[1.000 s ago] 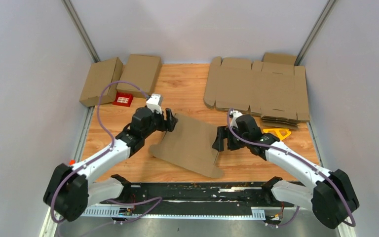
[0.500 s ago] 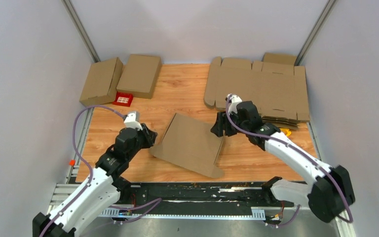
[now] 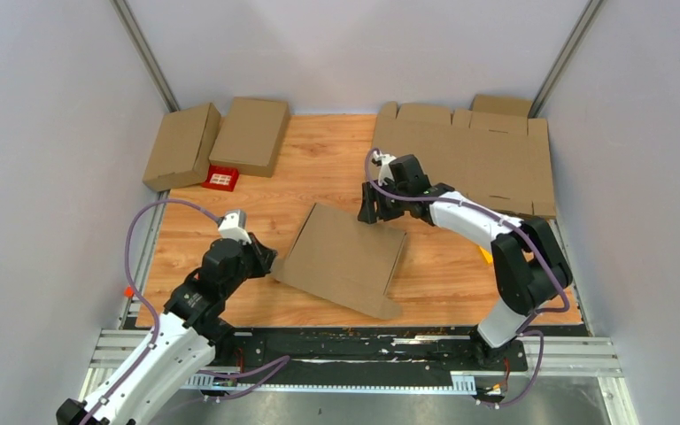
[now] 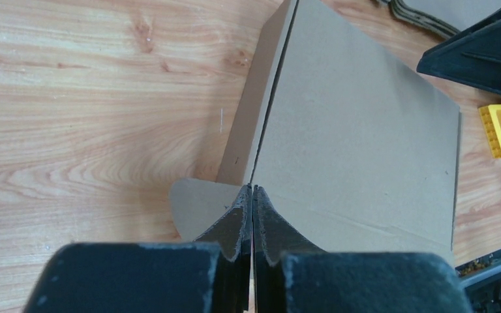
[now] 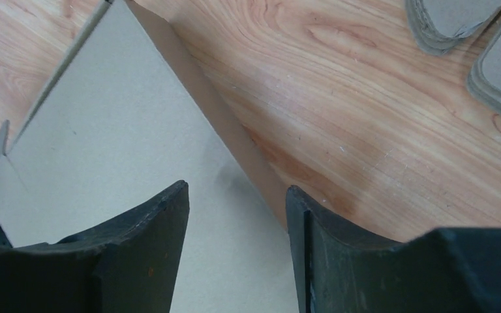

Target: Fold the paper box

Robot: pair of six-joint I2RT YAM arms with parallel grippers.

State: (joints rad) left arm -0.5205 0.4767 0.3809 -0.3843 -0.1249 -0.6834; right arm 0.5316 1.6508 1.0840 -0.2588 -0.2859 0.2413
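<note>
While the paper box (image 3: pixel 341 257) stands formed in the middle of the table (image 3: pixel 328 159), the folding looks like it is not quite finished. The left gripper (image 4: pixel 252 190) is at the near left corner of the box, and its two fingers are pressed tight together. Their tips touch the card right where a crease runs, but I cannot tell if any card is pinched between them. The right gripper (image 5: pixel 236 190) is over the far edge of the box. Its fingers are partly apart, one above the flat card and one above the wood beside it, and they hold nothing. I think the step now is getting hold of the box at both ends so it can be closed up. Next, the right fingers need to come down around that far edge and close on it, and the left needs to stop its corner from sliding
</note>
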